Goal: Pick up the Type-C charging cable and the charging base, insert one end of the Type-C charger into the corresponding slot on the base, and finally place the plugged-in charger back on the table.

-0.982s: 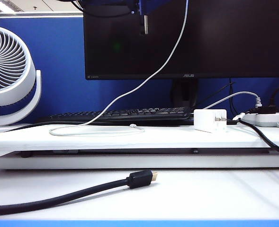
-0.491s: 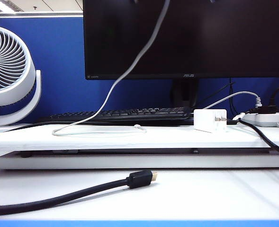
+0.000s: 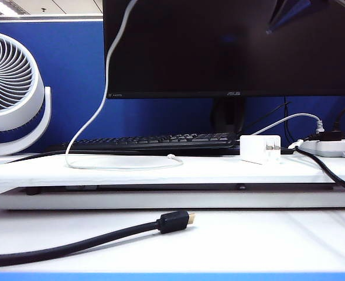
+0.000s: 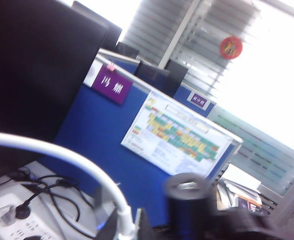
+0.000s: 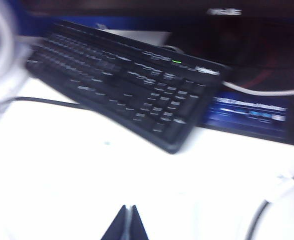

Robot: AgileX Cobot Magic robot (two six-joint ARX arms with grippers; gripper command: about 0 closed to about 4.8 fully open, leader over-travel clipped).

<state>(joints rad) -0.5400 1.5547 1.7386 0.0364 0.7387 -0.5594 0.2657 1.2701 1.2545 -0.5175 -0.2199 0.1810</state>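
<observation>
In the exterior view the Type-C charging cable [image 3: 102,105] hangs from above the frame, its free end looped on the table [image 3: 219,172], while the charging base [image 3: 259,149] stands well apart by the keyboard [image 3: 154,141]. The left wrist view shows the left gripper [image 4: 129,227] clamped on the cable. In the right wrist view the right gripper [image 5: 126,220] hovers over the table with its jaws pressed together, empty.

From where I'm driving, the exterior view is sharp and evenly lit; a ceiling light panel [image 3: 0,7] glows top left, soft shadow under the thick black cable with gold-tipped plug [image 3: 90,239] on the broad white table [image 3: 248,240]. Big black monitor screen [image 3: 231,47] stays dark, faint reflections. Left wrist view is smeared, windows with blinds [image 4: 266,75] blown out white. Right wrist view is motion-blurred, black keyboard [image 5: 122,95] soft, white surface overexposed.
</observation>
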